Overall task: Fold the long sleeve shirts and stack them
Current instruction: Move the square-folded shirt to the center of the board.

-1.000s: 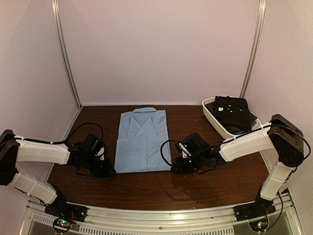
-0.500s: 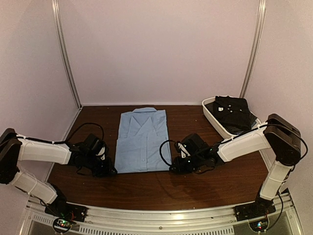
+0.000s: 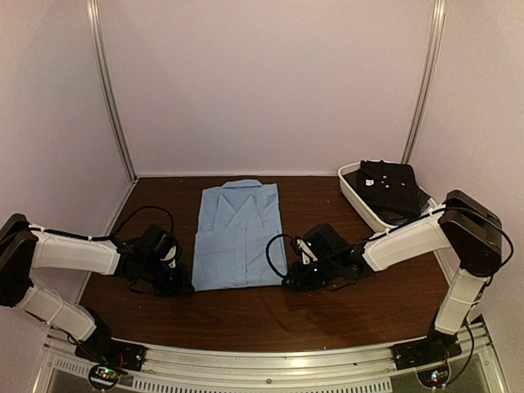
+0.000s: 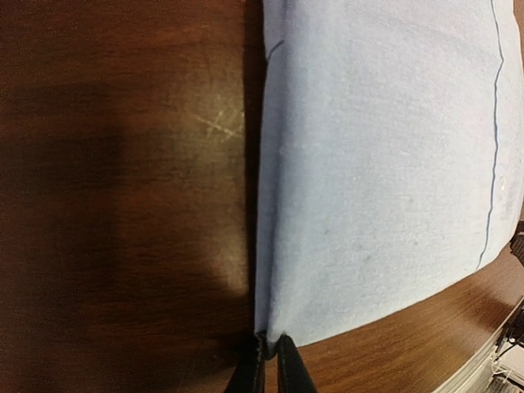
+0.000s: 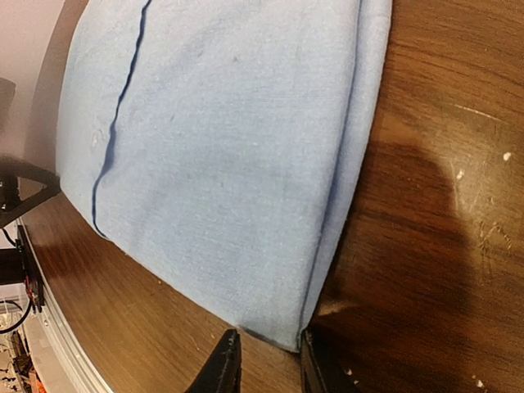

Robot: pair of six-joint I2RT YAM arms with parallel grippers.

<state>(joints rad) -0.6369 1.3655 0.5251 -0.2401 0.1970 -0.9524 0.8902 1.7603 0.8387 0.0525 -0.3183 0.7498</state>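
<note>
From above, we see a light blue shirt point(image 3: 237, 236) folded into a neat rectangle, lying flat at the middle of the dark wooden table point(image 3: 270, 315) with its collar toward the far wall. We find the left gripper point(image 3: 182, 286) low at the shirt's near left corner and the right gripper point(image 3: 288, 281) low at its near right corner; how their jaws stand we cannot make out here. At far right, a white tub point(image 3: 360, 205) holds a folded black shirt point(image 3: 391, 188).

A dark brown wooden table point(image 3: 246, 315) stood between plain pale pinkish walls point(image 3: 270, 82), with grey metal rails point(image 3: 110, 90) in the corners.
</note>
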